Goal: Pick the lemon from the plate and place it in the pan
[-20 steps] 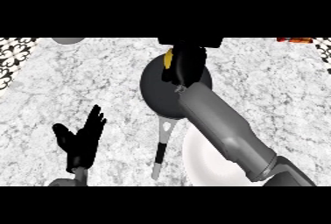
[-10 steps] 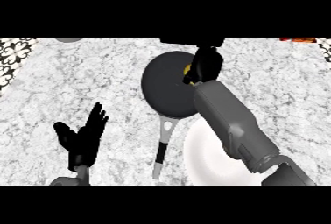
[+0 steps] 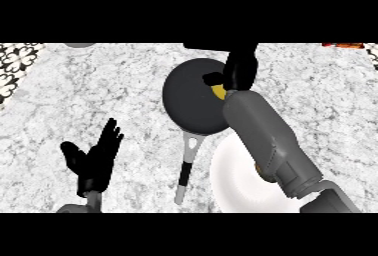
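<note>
Presently, the right hand (image 3: 240, 70) is being held over the far right part of the black pan (image 3: 184, 100), which is lying on the marble counter (image 3: 111, 85) with its handle being pointed to the near side. The lemon (image 3: 218, 92) is being seen as a small yellow patch just beside the palm, inside the pan's right side; whether it is being grasped or is released cannot be told. The white plate (image 3: 236, 190), near right, is being partly covered by the right forearm. The left hand (image 3: 92, 160) is being shown open at the near left, fingers up.
</note>
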You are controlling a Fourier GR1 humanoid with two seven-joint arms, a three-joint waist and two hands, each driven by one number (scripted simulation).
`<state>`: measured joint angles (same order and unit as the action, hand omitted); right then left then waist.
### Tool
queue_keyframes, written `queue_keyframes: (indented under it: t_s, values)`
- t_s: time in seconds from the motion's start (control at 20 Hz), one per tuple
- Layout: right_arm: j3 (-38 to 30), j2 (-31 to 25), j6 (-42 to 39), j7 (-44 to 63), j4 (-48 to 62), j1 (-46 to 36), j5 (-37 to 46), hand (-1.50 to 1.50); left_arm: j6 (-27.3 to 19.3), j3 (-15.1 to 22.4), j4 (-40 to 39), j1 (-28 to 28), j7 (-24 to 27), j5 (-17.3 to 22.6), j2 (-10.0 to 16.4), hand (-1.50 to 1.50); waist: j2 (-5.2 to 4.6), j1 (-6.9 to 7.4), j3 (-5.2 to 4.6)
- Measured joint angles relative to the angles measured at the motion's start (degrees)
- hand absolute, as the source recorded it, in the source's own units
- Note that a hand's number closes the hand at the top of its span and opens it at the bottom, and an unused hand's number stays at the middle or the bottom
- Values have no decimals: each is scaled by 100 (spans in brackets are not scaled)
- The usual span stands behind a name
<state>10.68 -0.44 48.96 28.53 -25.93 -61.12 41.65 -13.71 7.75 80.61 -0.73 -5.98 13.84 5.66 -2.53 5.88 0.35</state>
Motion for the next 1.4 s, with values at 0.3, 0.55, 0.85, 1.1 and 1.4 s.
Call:
queue_keyframes:
  t_s: [0.3,0.55,0.85,1.1,1.4]
  values:
    - [-660,32,134,-1344,-928,411,-1496,-150,-44,-47,2,2,-60,16,-6,0,59,-81,3]
    - [-975,41,-504,-2784,-1609,1091,-2864,-150,-47,-97,32,194,-15,30,17,0,128,-222,-5]
    - [-742,43,-1554,-4078,-2259,2049,-4070,-150,40,-244,110,440,17,121,104,0,217,-427,-22]
    - [-17,44,-1648,-4055,-3104,2817,-4264,-150,-35,-315,196,460,-66,64,78,0,252,-536,-31]
    - [513,44,-1359,-3693,-3989,3549,-4068,-150,37,-396,338,553,-124,2,51,0,259,-569,-34]
